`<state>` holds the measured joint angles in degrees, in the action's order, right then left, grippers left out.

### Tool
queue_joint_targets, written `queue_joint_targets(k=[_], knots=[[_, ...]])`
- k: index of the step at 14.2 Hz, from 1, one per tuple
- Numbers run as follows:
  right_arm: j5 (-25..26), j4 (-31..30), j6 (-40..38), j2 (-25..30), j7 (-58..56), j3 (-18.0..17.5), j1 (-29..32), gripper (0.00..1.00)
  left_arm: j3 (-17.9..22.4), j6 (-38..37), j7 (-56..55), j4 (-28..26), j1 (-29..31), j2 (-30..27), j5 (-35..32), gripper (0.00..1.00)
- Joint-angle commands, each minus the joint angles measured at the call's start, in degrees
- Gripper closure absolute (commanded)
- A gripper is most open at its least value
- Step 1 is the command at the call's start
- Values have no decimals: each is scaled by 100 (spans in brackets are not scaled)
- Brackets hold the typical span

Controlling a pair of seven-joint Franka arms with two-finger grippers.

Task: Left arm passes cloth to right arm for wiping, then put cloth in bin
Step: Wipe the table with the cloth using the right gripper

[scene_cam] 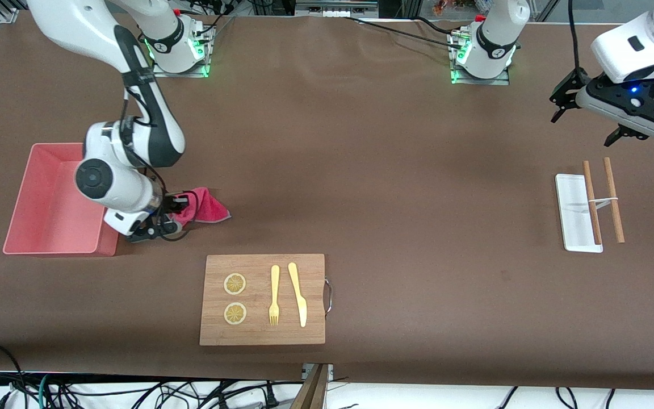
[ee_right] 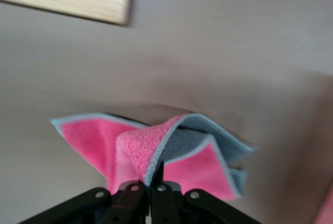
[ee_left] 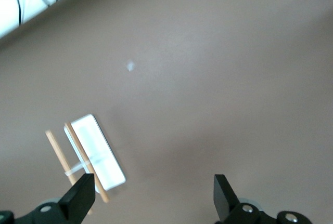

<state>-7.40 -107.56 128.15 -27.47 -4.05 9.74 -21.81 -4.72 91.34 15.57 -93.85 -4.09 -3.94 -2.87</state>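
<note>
While the cloth (scene_cam: 205, 205) hung above the table beside the bin (scene_cam: 49, 199), pinched in our right gripper (scene_cam: 175, 204), we judged handover done, binning left; our left gripper (scene_cam: 588, 116) waited, jaws apart, above the white tray (scene_cam: 574, 213).

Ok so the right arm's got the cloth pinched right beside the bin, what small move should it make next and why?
Probably lift a little and swing toward the bin. The right gripper is shut on the cloth, whose free part hangs above the table beside the bin's upright wall, so it needs height to get over the rim. The left gripper waits open above the white tray.
</note>
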Motion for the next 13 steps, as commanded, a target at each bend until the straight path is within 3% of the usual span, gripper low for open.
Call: queue_joint_targets(k=[1, 4, 13], knots=[[-296, 227, 366, -336, 264, -148, -174, 100, 50, 95, -634, -265, -39, -107, 50, 0], [-569, 297, 624, -530, 832, -315, -402, 100, 58, 95, -634, -257, -30, -28, 59, 0], [-578, 1333, 606, -1058, 4391, -710, -1545, 100, 67, 69, -635, -274, 93, -19, 68, 0]])
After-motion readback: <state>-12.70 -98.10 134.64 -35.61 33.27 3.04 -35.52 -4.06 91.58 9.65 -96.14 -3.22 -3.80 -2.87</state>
